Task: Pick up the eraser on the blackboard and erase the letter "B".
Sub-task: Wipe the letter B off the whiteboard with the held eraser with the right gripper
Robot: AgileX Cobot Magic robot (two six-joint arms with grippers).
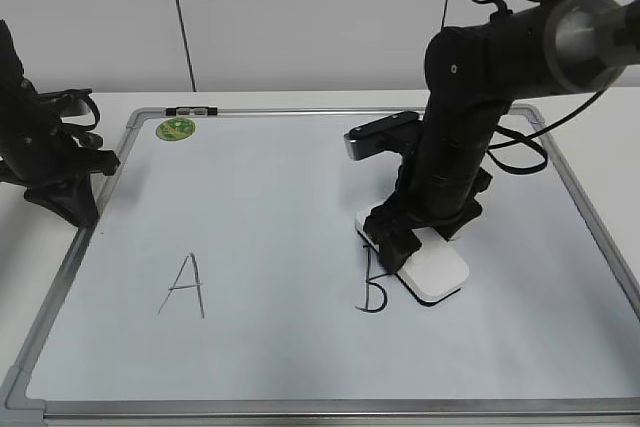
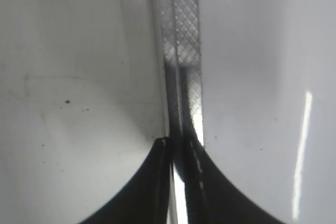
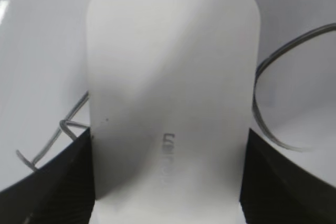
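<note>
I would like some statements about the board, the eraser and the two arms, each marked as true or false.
1. The right gripper holds the eraser between its jaws. True.
2. The eraser lies on the letter "A". False: it sits at the letter "B", covering the upper part of it, while the "A" is far to the left and untouched.
3. The letter "B" is already fully erased. False: its lower strokes still show beside the eraser.
4. The left gripper is at the left edge of the blackboard, its jaws close together over the frame. True.
5. A green magnet sits near the board's bottom right corner. False: it is at the top left corner.
</note>
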